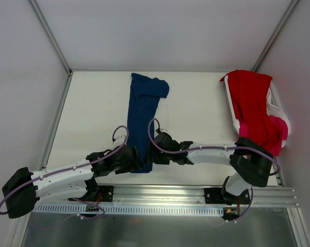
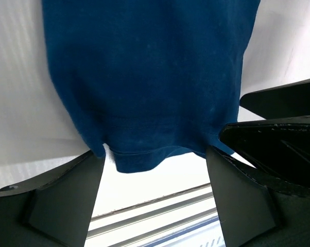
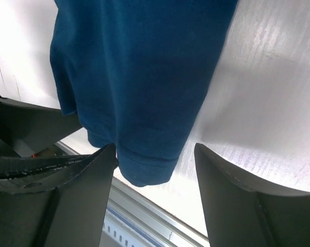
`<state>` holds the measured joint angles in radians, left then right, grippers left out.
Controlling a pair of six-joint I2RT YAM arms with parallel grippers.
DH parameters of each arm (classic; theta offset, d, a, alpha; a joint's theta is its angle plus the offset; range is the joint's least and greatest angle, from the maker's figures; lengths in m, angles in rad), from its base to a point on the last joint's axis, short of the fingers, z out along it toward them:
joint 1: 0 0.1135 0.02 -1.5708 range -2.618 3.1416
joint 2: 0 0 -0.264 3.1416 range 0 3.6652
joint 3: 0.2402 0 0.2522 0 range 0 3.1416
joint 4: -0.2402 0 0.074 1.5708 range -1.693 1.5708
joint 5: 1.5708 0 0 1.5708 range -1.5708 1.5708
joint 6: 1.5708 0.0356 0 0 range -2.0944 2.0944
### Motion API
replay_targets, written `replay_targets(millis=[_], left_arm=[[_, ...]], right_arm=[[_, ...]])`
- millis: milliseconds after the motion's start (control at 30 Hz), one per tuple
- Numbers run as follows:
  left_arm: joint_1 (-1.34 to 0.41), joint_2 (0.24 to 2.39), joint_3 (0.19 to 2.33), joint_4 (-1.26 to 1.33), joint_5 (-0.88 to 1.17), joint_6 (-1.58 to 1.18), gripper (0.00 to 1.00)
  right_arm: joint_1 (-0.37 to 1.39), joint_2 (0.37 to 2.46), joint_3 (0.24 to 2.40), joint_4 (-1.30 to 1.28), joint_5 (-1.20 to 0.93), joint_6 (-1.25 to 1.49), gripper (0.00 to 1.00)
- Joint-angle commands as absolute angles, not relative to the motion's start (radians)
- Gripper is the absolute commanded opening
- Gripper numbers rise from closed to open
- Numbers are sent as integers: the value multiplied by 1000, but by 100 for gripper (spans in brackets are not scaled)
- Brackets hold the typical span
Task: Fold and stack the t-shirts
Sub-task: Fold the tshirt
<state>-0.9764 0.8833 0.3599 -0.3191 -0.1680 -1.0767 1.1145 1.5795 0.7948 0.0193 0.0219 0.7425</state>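
Navy tee [image 1: 143, 121] lies mid-tabletop [image 1: 201, 118] as a long narrow strip. We judge the lengthwise fold done and the crosswise fold in hand. Left gripper [image 2: 155, 157] and right gripper [image 3: 155, 154] straddle its near hem, jaws apart, nothing pinched yet. Next: pinch both hem corners and carry them to the far end. Red tee [image 1: 250, 100] and pink tee [image 1: 278, 126] are draped over the basket [image 1: 276, 105].

I can read no text, label, brand or number from any of my cameras. The navy tee [image 1: 143, 118] shows only plain blue cloth in all three views, and the red tee [image 1: 253, 100] shows only plain red.
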Motion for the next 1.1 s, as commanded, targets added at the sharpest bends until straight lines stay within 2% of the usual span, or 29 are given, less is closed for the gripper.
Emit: replay_targets(millis=[0,133,233,267,333,367,400,733,800,933,1067], left_arm=[[-1006,946,382,-376,-213,-1118,80],[-1017,983,394,-376,-229,-1121,79],[-1020,993,396,-377,-239,-1124,78],[-1020,992,394,-377,-241,-1127,77],[-1023,980,384,-377,-251,-1137,75],[-1025,962,377,-379,-256,-1144,74],[-1026,950,371,-379,-262,-1152,72],[-1026,861,324,-396,-310,-1189,68],[-1026,876,318,-396,-313,-1198,68],[-1026,902,314,-396,-327,-1204,67],[-1026,917,316,-396,-347,-1207,66]], right_arm=[[1118,1569,785,25,17,764,65],[1117,1563,775,5,40,756,63],[1115,1557,767,5,55,755,52],[1115,1555,764,5,60,753,46],[1115,1554,764,-26,66,750,38],[1117,1551,764,-29,69,750,31],[1115,1551,767,-34,71,747,28],[1114,1586,793,-55,69,736,26],[1114,1592,795,-55,69,739,21],[1111,1606,793,-57,66,745,2],[1108,1612,793,-54,64,747,1]])
